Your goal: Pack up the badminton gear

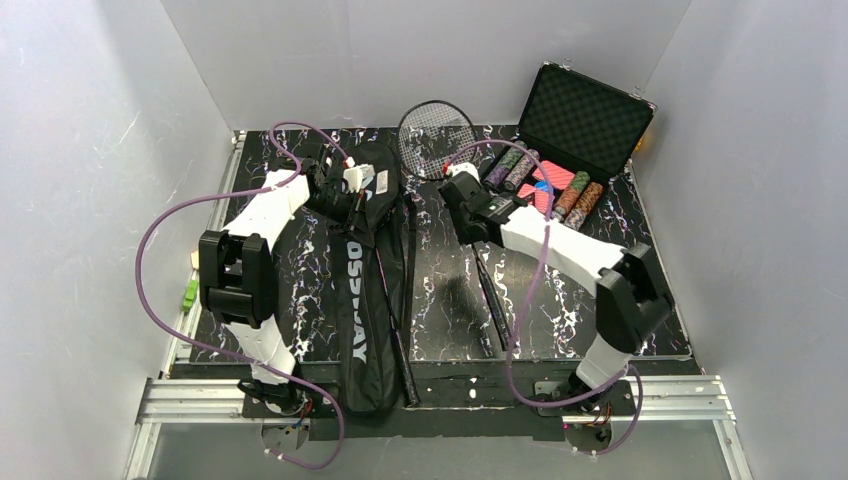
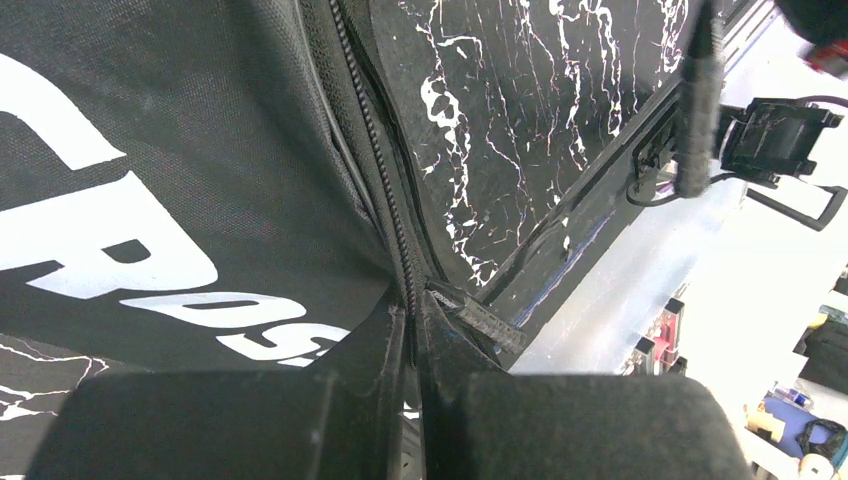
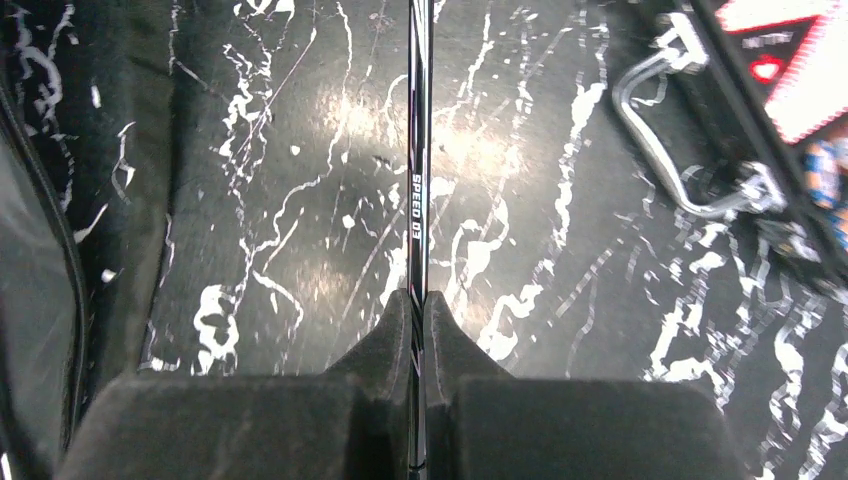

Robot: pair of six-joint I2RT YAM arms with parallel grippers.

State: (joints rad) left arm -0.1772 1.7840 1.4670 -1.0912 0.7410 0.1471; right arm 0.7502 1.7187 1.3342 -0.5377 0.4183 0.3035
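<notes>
The long black CROSSWAY bag (image 1: 360,300) lies lengthwise left of centre. My left gripper (image 1: 357,200) is at its far end, shut on the bag's zip edge (image 2: 395,230); the fingertips (image 2: 412,320) pinch the fabric by the zip pull (image 2: 480,320). My right gripper (image 1: 450,182) is shut on the thin shaft (image 3: 420,190) of a dark racket marked "SPEED 03". Its head (image 1: 437,138) points at the back wall. A second racket's shaft (image 1: 406,300) lies along the bag's right side. The shuttlecocks and the clear tube are out of view.
An open black hard case (image 1: 580,125) with coloured poker chips stands at the back right; its metal handle (image 3: 680,160) is close to the held shaft. A small green object (image 1: 190,293) sits at the table's left edge. White walls enclose three sides.
</notes>
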